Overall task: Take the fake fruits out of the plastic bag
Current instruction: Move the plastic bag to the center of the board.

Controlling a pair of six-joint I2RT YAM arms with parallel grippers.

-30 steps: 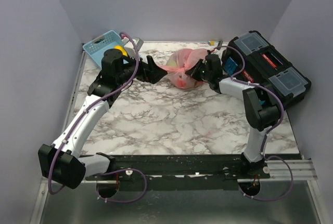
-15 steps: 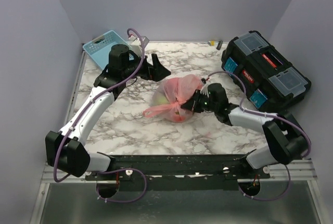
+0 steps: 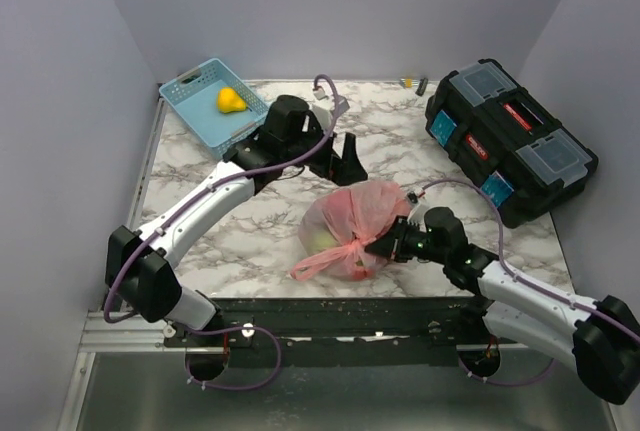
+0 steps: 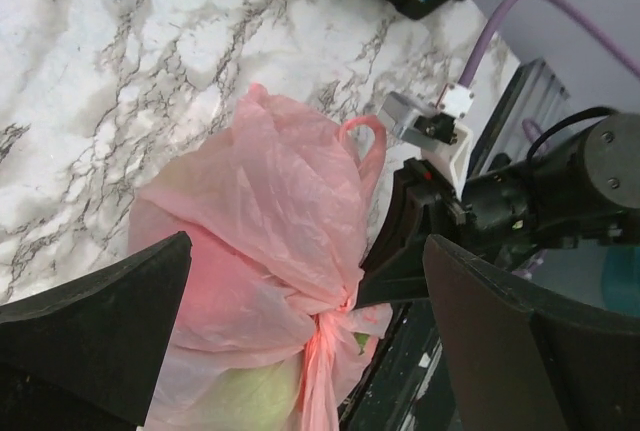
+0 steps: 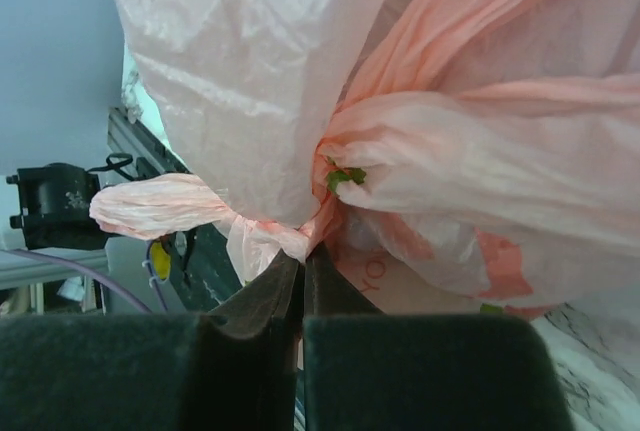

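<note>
Right gripper (image 3: 385,247) is pinched shut on the knot of the pink bag (image 3: 358,209) by the tabletop's near edge — green fruit (image 3: 322,241) showing through. Left gripper (image 3: 348,161) hangs just behind, jaws wide apart. Yellow pear (image 3: 232,101) sits in the far-left basket (image 3: 192,91).

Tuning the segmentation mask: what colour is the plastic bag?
Translucent pink. The plastic bag shows best in the left wrist view.

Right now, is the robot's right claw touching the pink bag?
Touching. The right wrist view shows the right claw shut, its tips pinching the twisted neck of the pink bag.
</note>
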